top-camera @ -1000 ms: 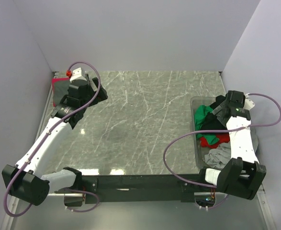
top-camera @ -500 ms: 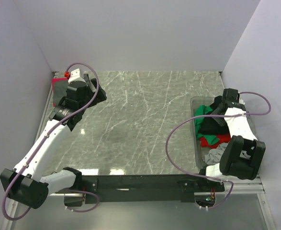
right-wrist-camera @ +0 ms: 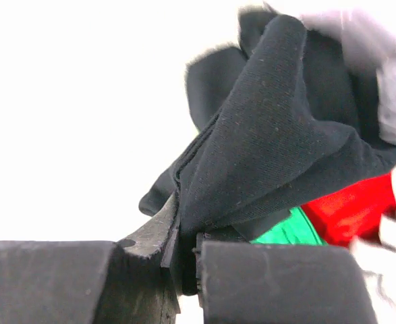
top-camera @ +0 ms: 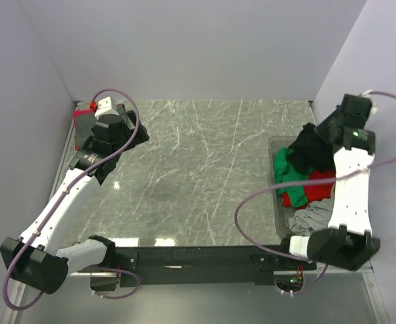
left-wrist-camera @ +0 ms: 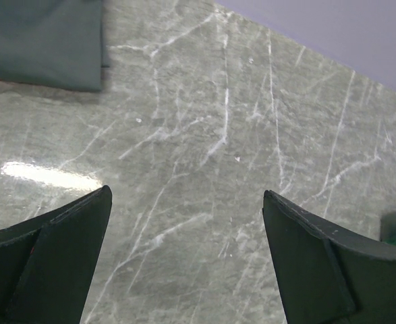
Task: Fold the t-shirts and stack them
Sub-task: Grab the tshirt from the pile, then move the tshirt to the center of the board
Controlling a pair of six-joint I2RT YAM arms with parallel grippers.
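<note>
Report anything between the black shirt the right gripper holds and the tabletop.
Only the table-side wall of the bin, which the black t-shirt in the right gripper must clear; only a grey and red folded stack visible on the table beyond, at the back left.

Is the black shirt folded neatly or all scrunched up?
Scrunched up. The black shirt hangs in bunched folds from the right pincer, which is shut on its edge.

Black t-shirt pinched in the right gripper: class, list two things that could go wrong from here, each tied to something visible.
1. The right gripper pinches only a thin fold of the black t-shirt, so the cloth may slip out under its own weight.
2. It hangs onto the green t-shirt and red t-shirt in the bin; these might snag and be dragged over the rim.
</note>
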